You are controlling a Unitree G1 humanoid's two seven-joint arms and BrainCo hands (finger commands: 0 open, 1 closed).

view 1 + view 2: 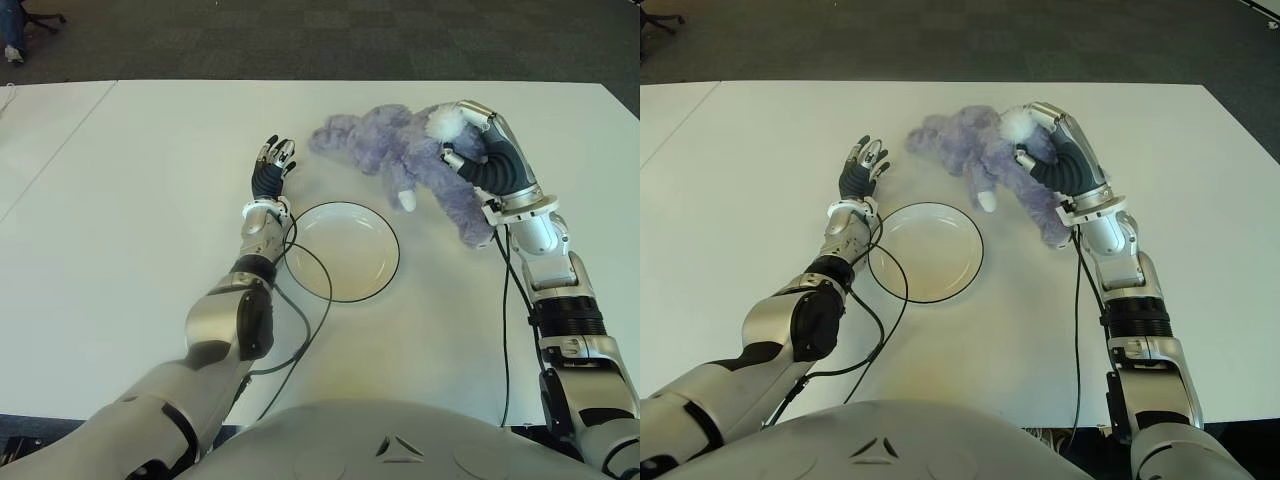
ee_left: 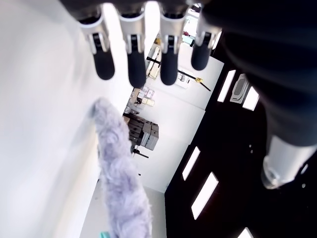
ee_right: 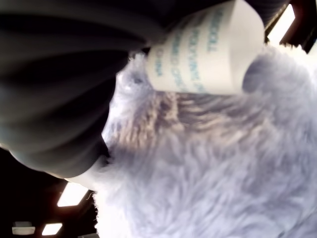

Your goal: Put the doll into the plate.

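The fluffy purple doll (image 1: 400, 160) was held up above the white table (image 1: 120, 200), just past the empty plate (image 1: 342, 251) and a little to its right. The right hand (image 1: 480, 140) had its fingers curled down over the doll's body and held it. The left hand (image 1: 272, 165) showed near the plate's left side with fingers straight and holding nothing. The doll looked soft and floppy, so a leg could hang over the plate's edge, or it could slip loose.

Bright, even overhead light on the white tabletop (image 1: 120, 200), shadows soft and faint. The right wrist view is blurred by closeness; ceiling lights (image 2: 205, 196) glare.
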